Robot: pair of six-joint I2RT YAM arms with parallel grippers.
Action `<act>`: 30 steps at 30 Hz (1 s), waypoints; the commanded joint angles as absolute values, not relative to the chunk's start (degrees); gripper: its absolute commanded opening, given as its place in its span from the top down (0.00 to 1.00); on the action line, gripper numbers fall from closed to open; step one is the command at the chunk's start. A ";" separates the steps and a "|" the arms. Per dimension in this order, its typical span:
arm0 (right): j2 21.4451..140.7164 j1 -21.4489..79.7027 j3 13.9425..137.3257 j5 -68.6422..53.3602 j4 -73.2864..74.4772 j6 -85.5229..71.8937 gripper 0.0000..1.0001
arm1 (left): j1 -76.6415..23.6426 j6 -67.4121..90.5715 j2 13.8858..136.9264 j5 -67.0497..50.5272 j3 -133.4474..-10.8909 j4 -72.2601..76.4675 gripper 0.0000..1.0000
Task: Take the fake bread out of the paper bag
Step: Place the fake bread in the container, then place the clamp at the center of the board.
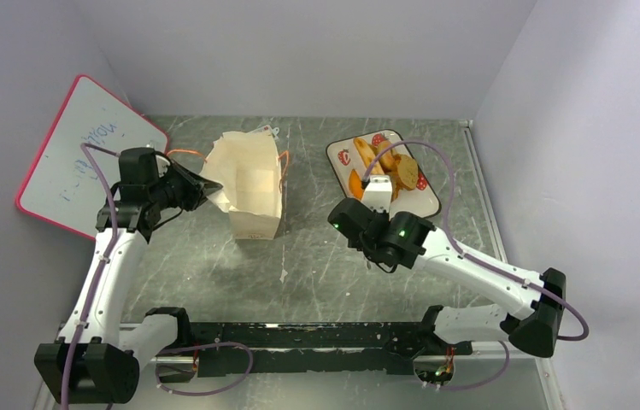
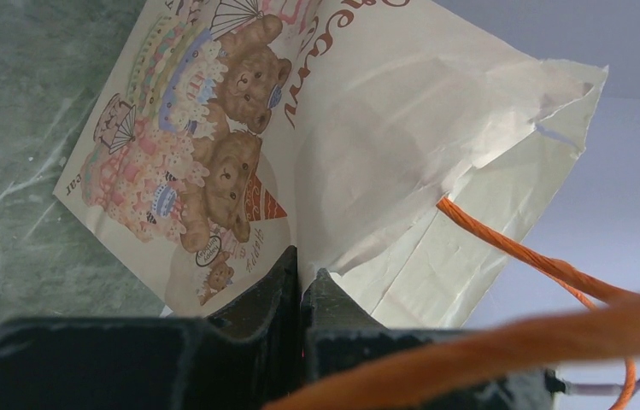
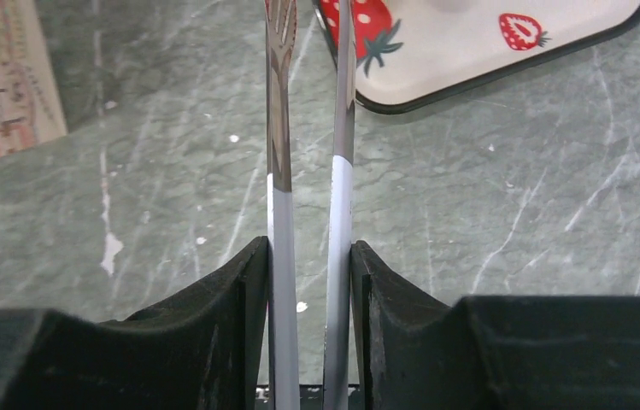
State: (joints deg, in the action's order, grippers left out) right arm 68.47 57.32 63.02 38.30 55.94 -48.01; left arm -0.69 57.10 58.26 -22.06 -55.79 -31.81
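- Fake bread [image 1: 403,171]: several golden-brown and orange pieces lie on a white strawberry-print tray [image 1: 419,202] near the far right corner of the table [image 1: 325,256].
- Paper bag [image 1: 252,184]: stands upright with its mouth open, by the far edge of the table. It is left of the tray and well apart from it. The left wrist view shows a bear print on its outer face. Whether any bread is inside, I cannot tell.
- Left claw [image 2: 301,273]: shut tight on the bag's top rim at the bag's left side, paper pinched between the 2 fingers. An orange cord handle [image 2: 504,243] hangs just beside the pinch.
- Right claw [image 3: 309,248]: closed part-way on a pair of tongs [image 3: 275,128]. The 2 arms are squeezed between the fingers, with a narrow gap between them.
- Tongs point toward the tray's near left corner; whether the tips touch the tray, I cannot tell.
- Whiteboard [image 1: 85,154]: leans against the left wall, past the table's left edge.
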 commanded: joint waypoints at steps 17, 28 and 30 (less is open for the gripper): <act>82.63 55.77 58.27 34.95 20.02 -36.72 0.64 | 4.68 56.63 59.32 -32.41 -53.72 -26.44 0.93; 96.44 47.34 56.60 27.84 4.03 -33.08 0.65 | 5.71 67.02 60.72 -40.94 -47.63 -11.54 0.93; 98.44 47.12 56.93 26.99 2.56 -32.37 0.65 | 5.71 66.09 61.50 -40.42 -49.27 -13.00 0.93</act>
State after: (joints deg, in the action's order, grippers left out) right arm 95.29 47.81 56.31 29.26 9.74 -34.52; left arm 5.08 64.36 60.82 -37.58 -46.96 -17.34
